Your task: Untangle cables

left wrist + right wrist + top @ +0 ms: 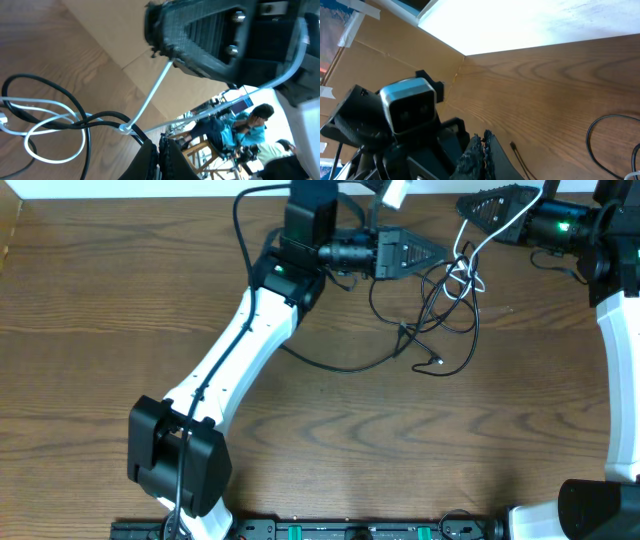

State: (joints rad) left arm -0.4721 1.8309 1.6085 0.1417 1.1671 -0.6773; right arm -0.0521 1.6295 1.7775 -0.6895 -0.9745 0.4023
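**A:** Starting at the left, what is that arm doing?

**B:** The left tool [435, 252] reaches across the far side of the surface [120, 300]. Its fingers are nearly together, with only a dark slit between them. The tips sit just short of the crossing [126, 129] where the white cord [151, 92] meets a black one. I cannot tell which of the two it pinches, if either.

**A:** And the cables themselves?

**B:** The black cords [440, 320] hang in a loose snarl just right of that tool, over the far right part of the surface. Their loops overlap, and one small plug end [441, 363] trails out on the near side. The white cord rises from the snarl in a straight, tight-looking line to the right tool [481, 142]. That tool is lifted at the far right, and its fingers look closed on the cord.

**A:** So what could go wrong from here?

**B:** Mostly the crossing. The white cord looks wound around a black one there, so pulling the two tools apart along that line may cinch the wrap tighter rather than free it. The black loops could also drag along as one clump — nothing holds them down.

**A:** Anything else?

**B:** Slip. A thin cord under tension can slide out of closed fingers and drop back into the snarl. The two tools are also near each other, so a careless swing could knock them together — or catch a loop on a finger.
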